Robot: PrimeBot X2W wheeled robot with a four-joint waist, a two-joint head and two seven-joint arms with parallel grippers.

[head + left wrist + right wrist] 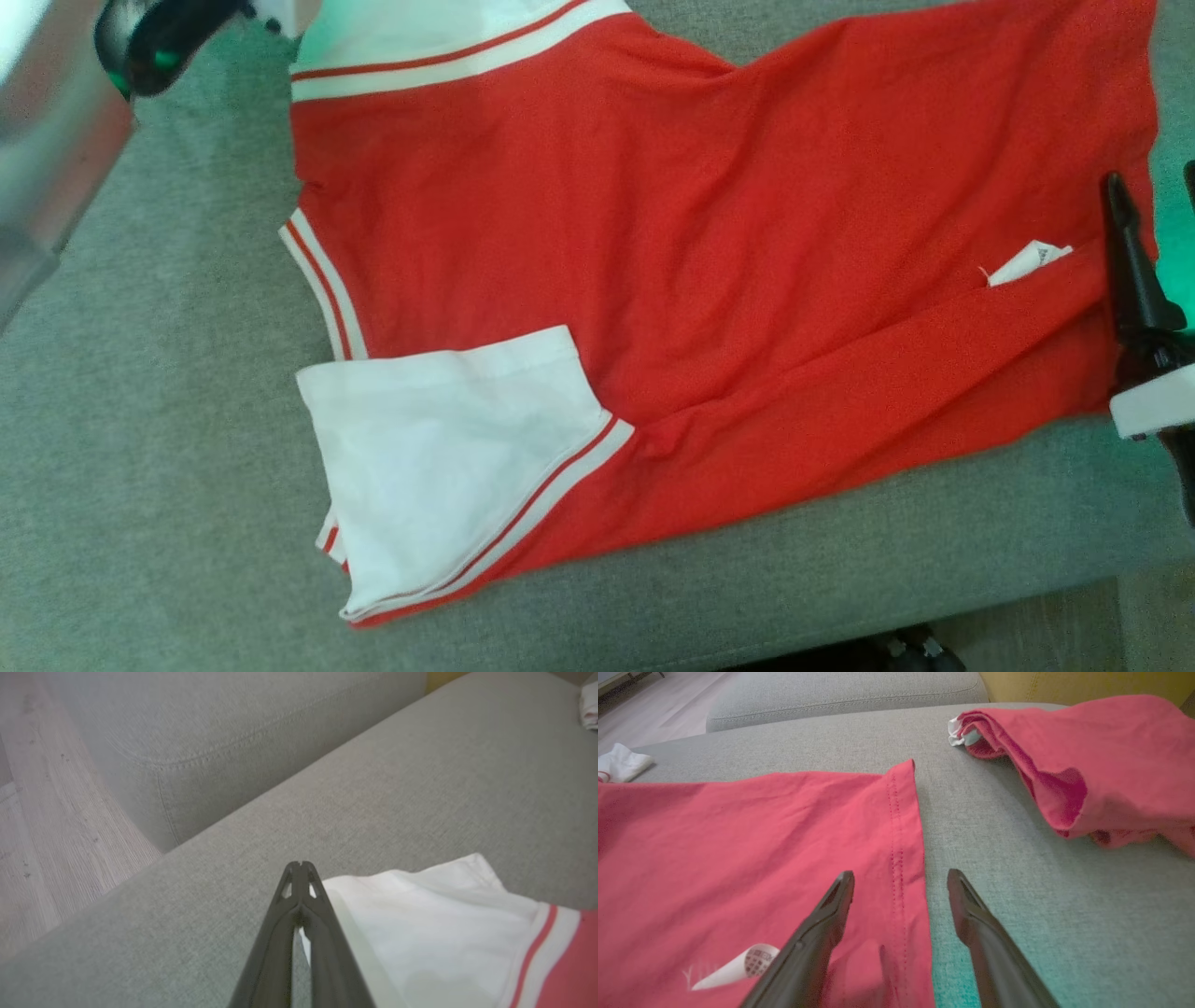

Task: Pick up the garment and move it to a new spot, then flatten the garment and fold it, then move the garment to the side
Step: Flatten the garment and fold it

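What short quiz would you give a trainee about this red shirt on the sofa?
1. True or false: the right end effector is open.
2. The garment has sleeves that are: A white, B blue, C black.
3. Fill in: the left end effector is ____.
Key: 1 true; 2 A; 3 shut.

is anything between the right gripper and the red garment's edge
Nothing visible. The right gripper is open, with one finger over the garment and the other over the grey sofa seat, either side of the stitched edge. The other red cloth lies farther off, with bare seat between.
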